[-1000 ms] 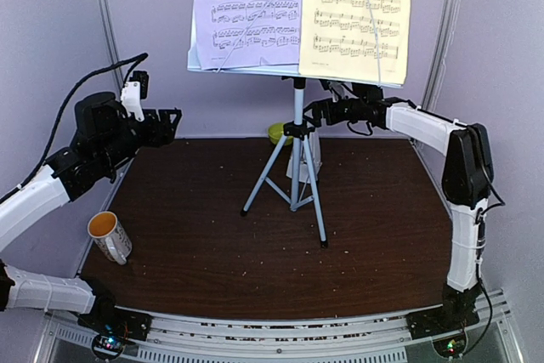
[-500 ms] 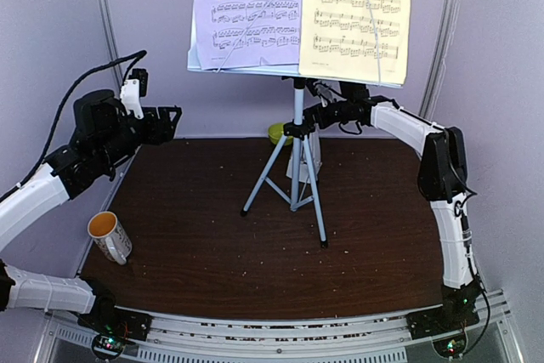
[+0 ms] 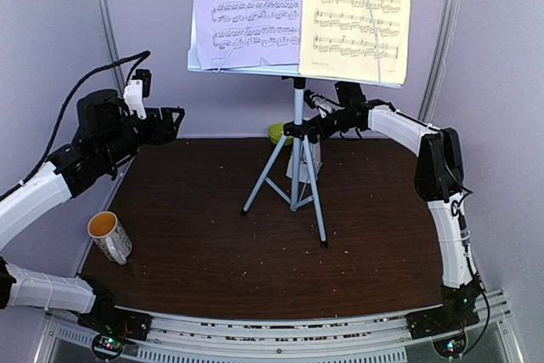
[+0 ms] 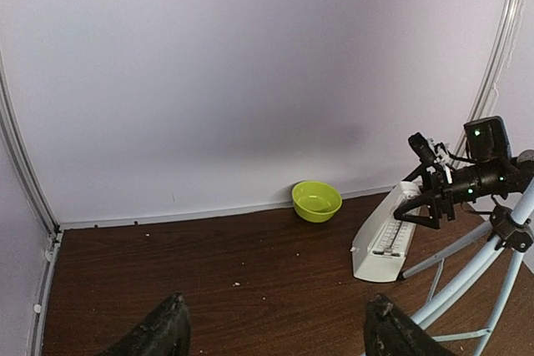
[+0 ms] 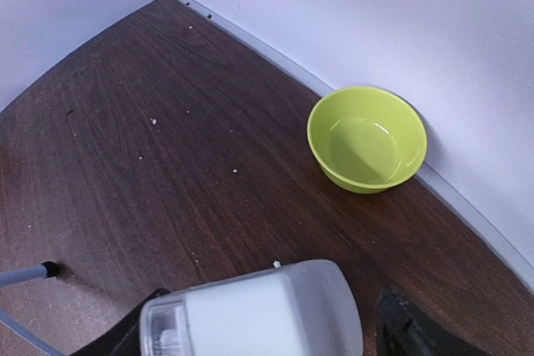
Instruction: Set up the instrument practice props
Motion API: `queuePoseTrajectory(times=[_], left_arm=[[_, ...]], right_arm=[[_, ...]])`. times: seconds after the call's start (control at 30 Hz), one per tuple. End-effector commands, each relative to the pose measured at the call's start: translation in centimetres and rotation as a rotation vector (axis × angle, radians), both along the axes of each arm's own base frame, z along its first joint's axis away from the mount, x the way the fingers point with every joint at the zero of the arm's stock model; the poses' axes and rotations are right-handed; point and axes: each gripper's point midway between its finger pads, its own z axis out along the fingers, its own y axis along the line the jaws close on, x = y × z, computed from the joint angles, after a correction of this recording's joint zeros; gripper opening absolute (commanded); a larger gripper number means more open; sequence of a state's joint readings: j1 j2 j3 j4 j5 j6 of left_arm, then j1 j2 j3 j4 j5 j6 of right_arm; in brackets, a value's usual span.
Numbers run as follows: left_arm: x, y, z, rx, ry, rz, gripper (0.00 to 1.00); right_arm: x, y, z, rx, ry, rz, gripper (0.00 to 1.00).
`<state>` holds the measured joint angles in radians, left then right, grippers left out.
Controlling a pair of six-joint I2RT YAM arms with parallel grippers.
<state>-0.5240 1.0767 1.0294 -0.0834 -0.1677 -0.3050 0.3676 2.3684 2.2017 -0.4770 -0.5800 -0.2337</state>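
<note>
The music stand (image 3: 297, 138) stands on its silver tripod mid-table, holding a lavender page (image 3: 246, 6) and a yellow page (image 3: 357, 10). The white metronome (image 3: 308, 157) stands behind the tripod; it also shows in the left wrist view (image 4: 384, 235) and the right wrist view (image 5: 250, 314). My right gripper (image 3: 308, 127) is open with its jaws on either side of the metronome's top (image 5: 271, 298); a gap shows at the right finger (image 5: 409, 331). My left gripper (image 3: 177, 118) is open and empty, high at the left (image 4: 275, 327).
A small green bowl (image 3: 276, 132) sits by the back wall, just left of the metronome (image 5: 367, 139). A white mug with orange inside (image 3: 109, 235) stands at the table's left edge. Tripod legs (image 4: 467, 264) spread close in front of the metronome.
My right arm has reached further left behind the tripod and lowered its gripper onto the metronome's top. My left arm has barely moved.
</note>
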Motion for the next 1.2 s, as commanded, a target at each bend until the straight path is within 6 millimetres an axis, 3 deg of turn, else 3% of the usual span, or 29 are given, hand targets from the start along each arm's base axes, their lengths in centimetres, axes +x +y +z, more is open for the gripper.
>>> queuePoseTrajectory(times=[0.0, 0.07, 0.13, 0.3, 0.47, 0.57, 0.73, 1.17], left_arm=[[-0.2, 0.3, 2.4, -0.039, -0.05, -0.001, 0.73], [-0.3, 0.4, 2.4, -0.039, -0.051, 0.001, 0.73], [-0.4, 0.4, 2.5, -0.041, -0.054, 0.0, 0.73], [-0.8, 0.6, 2.5, -0.046, -0.057, -0.001, 0.73], [-1.3, 1.1, 2.5, -0.036, -0.064, 0.008, 0.73], [-1.5, 1.6, 2.8, -0.013, -0.073, 0.024, 0.73], [-1.8, 1.8, 2.9, 0.001, -0.076, 0.025, 0.73], [-1.7, 0.4, 1.6, -0.021, -0.05, -0.039, 0.72]], right_arm=[[0.8, -1.3, 0.9, -0.038, -0.042, -0.049, 0.76], [0.7, -1.9, 1.5, -0.043, -0.061, -0.082, 0.61], [0.6, -2.4, 2.9, -0.033, -0.101, -0.118, 0.55], [0.1, -4.5, 5.3, -0.031, -0.172, -0.212, 0.47], [-0.5, -7.8, 8.8, 0.003, -0.248, -0.349, 0.42], [-1.5, -10.3, 9.7, 0.01, -0.27, -0.44, 0.4], [-4.1, -13.3, 9.4, -0.013, -0.255, -0.538, 0.39], [-12.3, -16.9, 7.1, -0.016, -0.185, -0.617, 0.36]])
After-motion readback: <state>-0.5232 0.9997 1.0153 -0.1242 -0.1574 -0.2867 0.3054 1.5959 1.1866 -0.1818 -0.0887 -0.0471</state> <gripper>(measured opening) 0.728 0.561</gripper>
